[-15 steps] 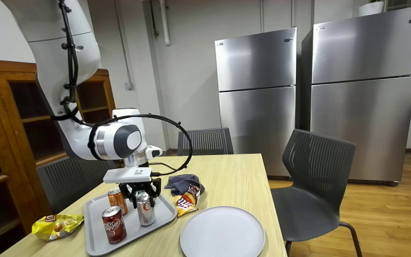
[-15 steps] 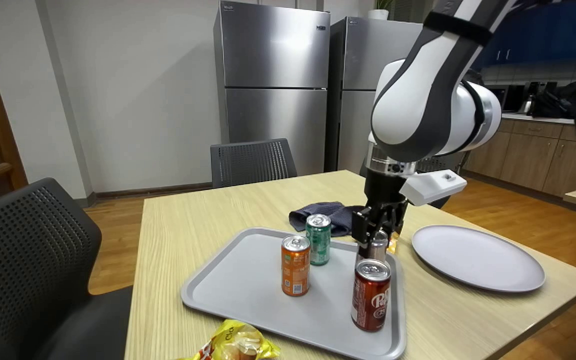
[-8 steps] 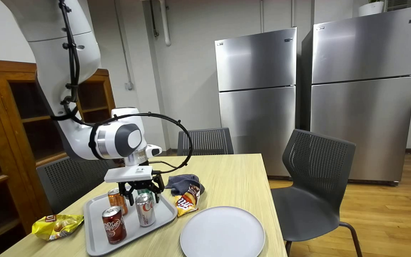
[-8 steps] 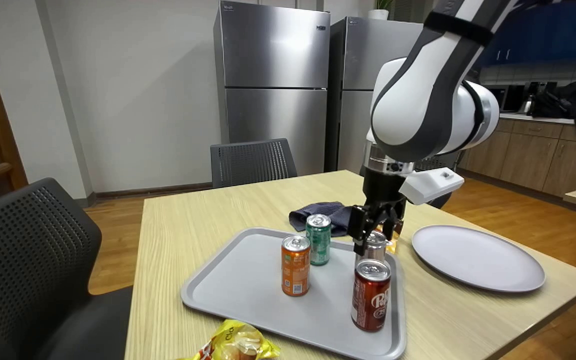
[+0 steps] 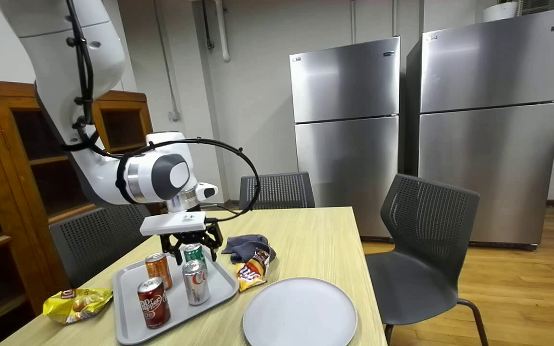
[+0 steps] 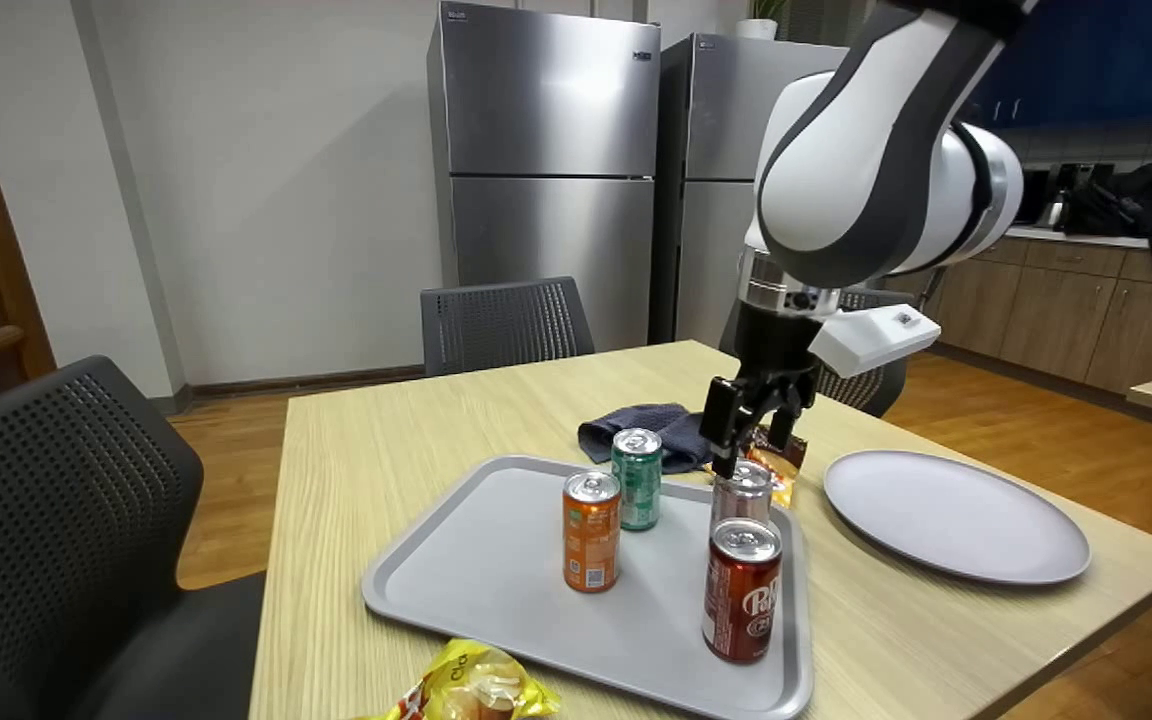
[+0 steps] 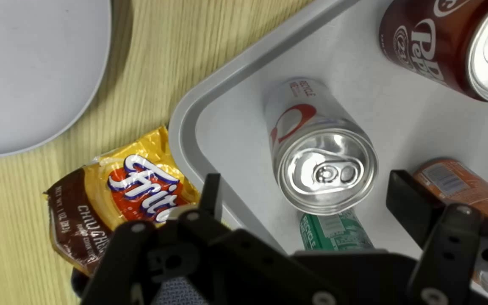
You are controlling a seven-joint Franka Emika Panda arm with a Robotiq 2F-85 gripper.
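Note:
My gripper stands open above the tray, its black fingers wide apart with nothing between them. Just below it a silver can with red lettering stands upright on the grey tray, close to one corner. A dark red Dr Pepper can, an orange can and a green can also stand upright on that tray. In the wrist view the green can is partly hidden by the silver can and the gripper's body. In both exterior views the fingertips hang slightly higher than the silver can's top.
Beside the tray lie a Fritos bag and a dark cloth. A round grey plate rests near the table's edge. On the opposite side of the tray is a yellow bag. Chairs surround the table.
The fingers, earlier around the silver can, have spread apart, and the gripper has risen above it. The can has stayed on the tray, in about the same spot.

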